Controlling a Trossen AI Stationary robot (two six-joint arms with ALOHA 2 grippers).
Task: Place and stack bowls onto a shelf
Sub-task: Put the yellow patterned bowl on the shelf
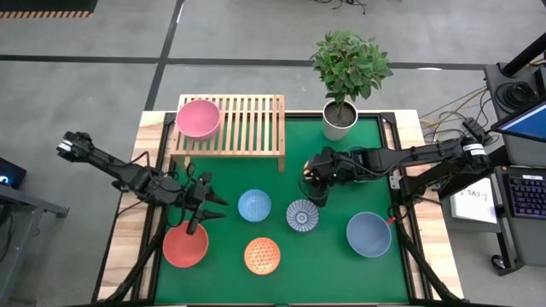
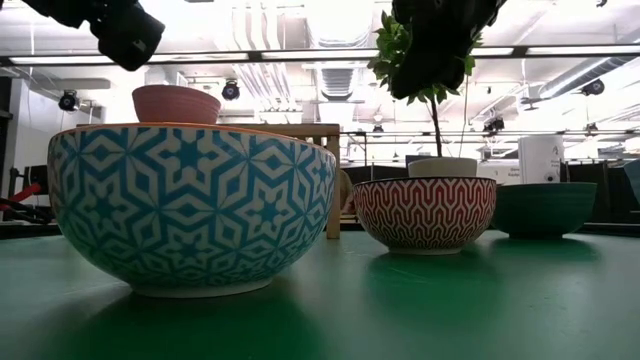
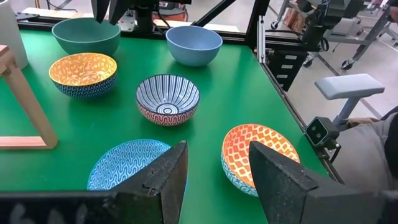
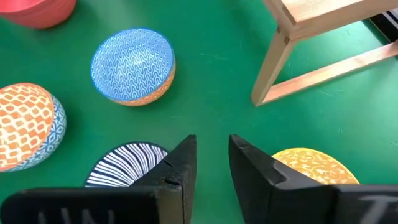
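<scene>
The shelf (image 1: 229,125), at the tabletop's (image 1: 337,264) 12 o'clock edge, carries 1 pink bowl (image 1: 198,118) with bare slats beside, while the left gripper (image 1: 207,201) and the right gripper (image 4: 211,163) both stand part-open and empty.

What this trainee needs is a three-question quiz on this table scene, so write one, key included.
1. True or false: the pink bowl sits on the shelf.
2. Which bowl lies closest to the left gripper in the high view? A) pink bowl B) red bowl C) slate-blue bowl
3. What do the fingers of the right gripper hold?

Key: 1 true; 2 B; 3 nothing, they stand apart and empty.
</scene>
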